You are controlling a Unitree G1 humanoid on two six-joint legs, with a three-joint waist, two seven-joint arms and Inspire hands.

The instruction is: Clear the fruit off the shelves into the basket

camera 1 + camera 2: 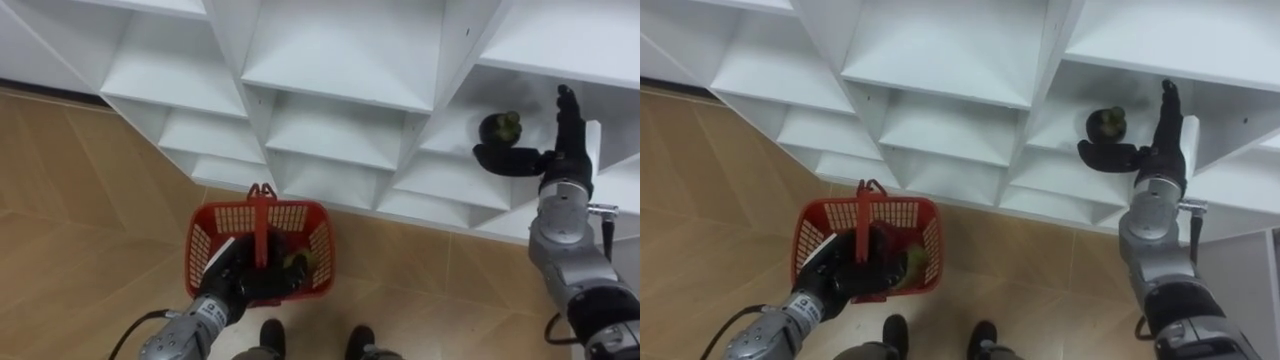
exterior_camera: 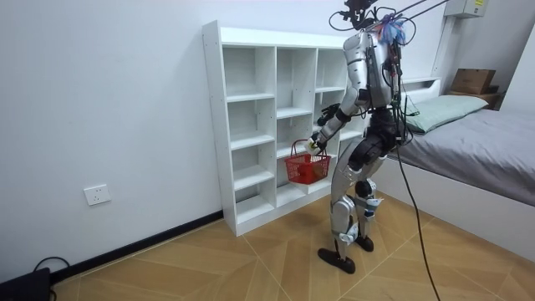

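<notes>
Left hand: the left hand [image 1: 240,278] is at about hip height, fingers curled round the upright handle [image 1: 261,215] of the red basket [image 1: 318,240], which carries a yellow-green fruit [image 1: 296,264] by its right wall
Basket risk: the basket hangs from one grip, well to the left of the working compartment; I judge a fruit brought down from the right could strike the rim and bounce to the floor, more so if the basket swings
Right hand: the right hand [image 1: 565,150] is up inside a right-column compartment of the closet [image 1: 330,75], fingers [image 1: 568,110] straight and pressed together, thumb spread wide to the left; it grips nothing
Task's thing: a dark round fruit [image 1: 500,127] sits on that compartment's shelf [image 1: 455,140] by the left wall, back from the front edge, just beside the hand; whether they touch I cannot tell
Grasp risk: with the fingers flat beside it, a closing move may nudge the fruit so it rolls to the back corner or off the front edge
Collision risk: the wrist is near the shelf's front edge and could knock it
</notes>
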